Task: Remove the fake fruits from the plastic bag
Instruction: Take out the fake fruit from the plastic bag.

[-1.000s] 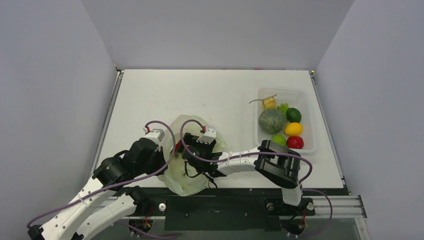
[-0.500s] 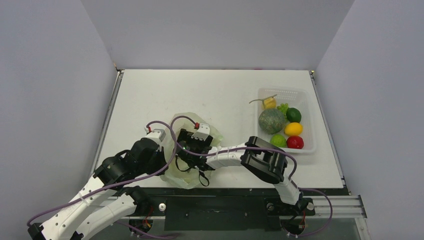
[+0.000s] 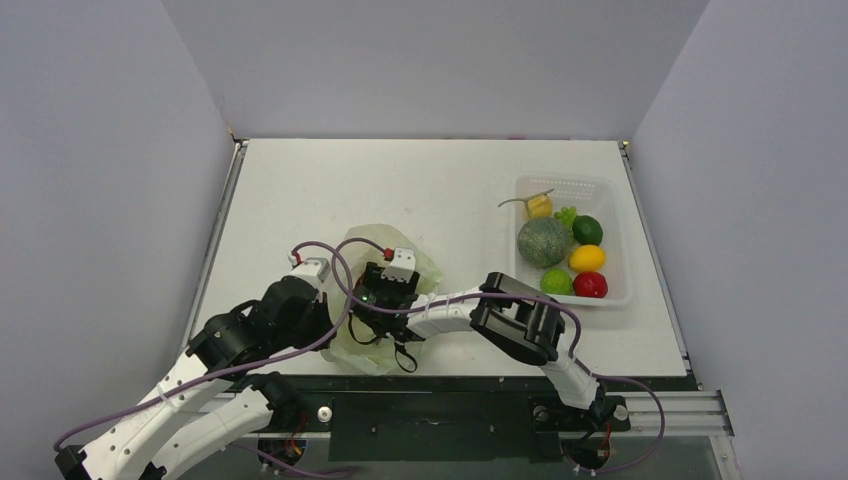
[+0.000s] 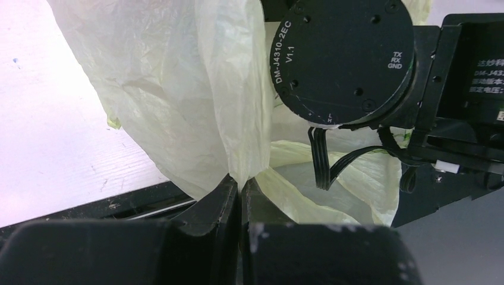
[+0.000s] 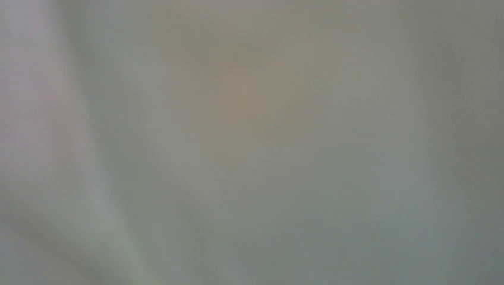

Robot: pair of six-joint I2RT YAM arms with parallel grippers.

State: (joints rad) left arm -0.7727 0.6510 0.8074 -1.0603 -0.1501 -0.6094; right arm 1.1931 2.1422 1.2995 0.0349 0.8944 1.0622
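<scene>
From above, the bag (image 3: 380,345) is lying crumpled on the table (image 3: 400,190), near the front edge, between the 2 arms. The left gripper (image 3: 337,317) is meeting the bag's left side. The right gripper (image 3: 380,300) is reaching down into the bag's middle; its fingertips are hiding in the plastic, so I cannot tell how its jaws are standing. Well apart, at the right, a white basket (image 3: 600,187) is holding a melon (image 3: 543,241), a pear (image 3: 539,206) and 4 fake fruits: a dark green one (image 3: 587,229), a yellow one (image 3: 586,258), a red one (image 3: 591,285) and a light green one (image 3: 555,280).

In the left wrist view, the left jaws are pressing together on a hanging fold of the bag, pinching it at the bottom centre. Behind the fold, the right arm's round black motor (image 4: 343,59) is filling the upper right.

The right wrist view is showing only a blurred grey-green haze with a faint orange patch in the middle; no fingers are showing, and whether any fruit is lying there cannot be told.
</scene>
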